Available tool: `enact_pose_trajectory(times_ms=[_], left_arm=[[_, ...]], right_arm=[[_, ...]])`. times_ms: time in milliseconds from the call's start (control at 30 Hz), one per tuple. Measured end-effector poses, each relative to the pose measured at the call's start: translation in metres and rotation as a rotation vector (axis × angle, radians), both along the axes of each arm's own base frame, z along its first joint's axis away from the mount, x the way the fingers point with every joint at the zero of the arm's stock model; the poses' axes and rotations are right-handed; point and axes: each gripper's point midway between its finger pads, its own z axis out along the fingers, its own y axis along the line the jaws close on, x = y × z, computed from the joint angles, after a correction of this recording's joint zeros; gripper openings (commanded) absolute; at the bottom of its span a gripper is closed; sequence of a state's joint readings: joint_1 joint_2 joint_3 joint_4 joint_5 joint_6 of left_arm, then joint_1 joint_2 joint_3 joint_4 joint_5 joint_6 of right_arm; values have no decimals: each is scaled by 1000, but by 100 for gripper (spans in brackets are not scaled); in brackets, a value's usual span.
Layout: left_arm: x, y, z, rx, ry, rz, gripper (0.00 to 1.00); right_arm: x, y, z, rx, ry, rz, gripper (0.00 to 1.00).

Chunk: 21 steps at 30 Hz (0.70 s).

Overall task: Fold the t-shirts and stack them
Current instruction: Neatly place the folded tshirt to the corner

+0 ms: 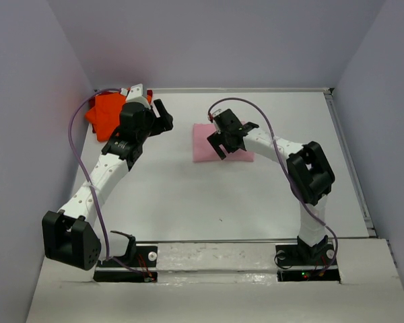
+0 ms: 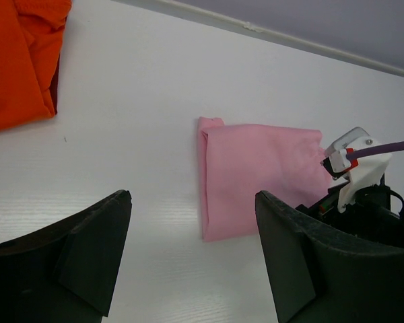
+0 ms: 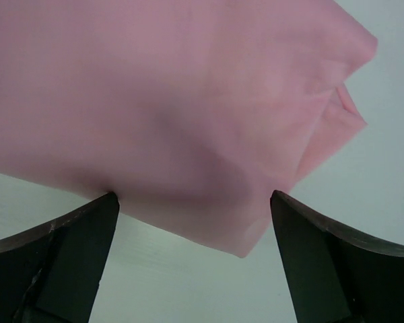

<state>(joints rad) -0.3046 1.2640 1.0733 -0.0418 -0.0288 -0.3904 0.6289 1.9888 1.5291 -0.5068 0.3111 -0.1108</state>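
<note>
The left end effector (image 2: 192, 195) and right end effector (image 3: 192, 202) are both spread. The right one overlaps the folded pink t-shirt (image 1: 203, 145); the left arm (image 1: 111, 165) partly hides the orange t-shirt (image 1: 102, 111).

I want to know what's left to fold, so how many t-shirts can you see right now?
3. The pink shirt lies folded mid-table. The orange shirt is bunched in the far left corner. Only an edge of the dark red shirt shows from beneath the orange one; the rest is hidden.
</note>
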Motion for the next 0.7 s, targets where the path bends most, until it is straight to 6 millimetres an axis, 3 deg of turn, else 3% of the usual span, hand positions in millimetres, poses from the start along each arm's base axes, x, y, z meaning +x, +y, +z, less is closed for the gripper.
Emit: enact_pose_trajectory(times_ms=[133, 233, 533, 700], left_arm=[[0, -1, -1, -1, 4, -5, 83], [1, -2, -4, 1, 11, -7, 83], [2, -5, -11, -4, 30, -29, 83], [2, -6, -11, -6, 32, -33, 83]], right_arm=[[-5, -23, -2, -94, -30, 35, 100], [-16, -24, -1, -132, -50, 97, 99], [-39, 29, 0, -136, -132, 282, 99], [-43, 42, -5, -154, -157, 326, 98]])
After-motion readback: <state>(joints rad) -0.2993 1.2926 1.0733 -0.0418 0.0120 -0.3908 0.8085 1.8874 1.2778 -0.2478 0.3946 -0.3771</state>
